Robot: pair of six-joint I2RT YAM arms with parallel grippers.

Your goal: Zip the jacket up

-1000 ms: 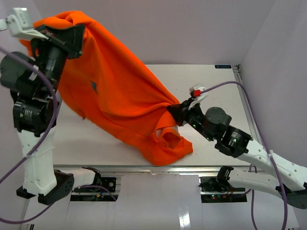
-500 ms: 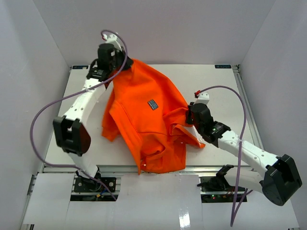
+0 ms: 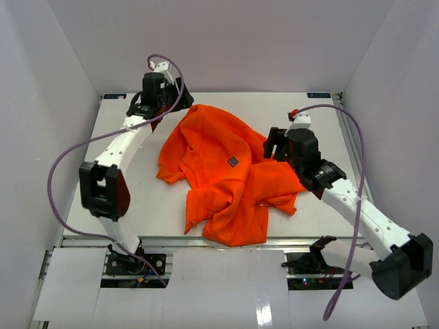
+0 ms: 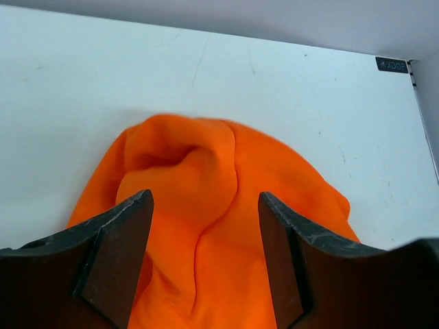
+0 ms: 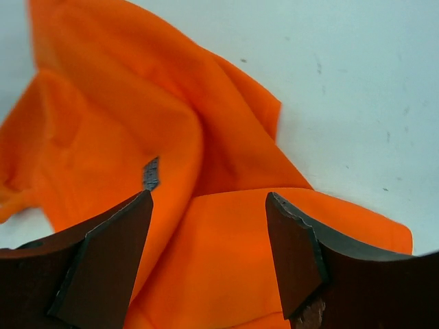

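Observation:
The orange jacket [image 3: 226, 171] lies crumpled in a heap on the white table [image 3: 322, 116], a small grey label [image 3: 234, 162] facing up; no zipper shows. My left gripper [image 3: 177, 96] hovers over the heap's far left edge. In the left wrist view it [image 4: 206, 199] is open, with a fold of the jacket [image 4: 212, 226] lying below the gap and not pinched. My right gripper [image 3: 274, 144] is at the heap's right side. In the right wrist view it [image 5: 209, 199] is open above the jacket [image 5: 226, 253], the label [image 5: 151, 173] just above the tip of its left finger.
White walls close in the table on the left, back and right. The jacket's lower hem reaches the metal rail [image 3: 309, 240] at the table's near edge. Purple cables [image 3: 62, 171] loop beside both arms.
Both grippers have opened and let go of the jacket. The jacket, held up a second ago, has dropped and slumped into a heap on the table. Both arms have come down.

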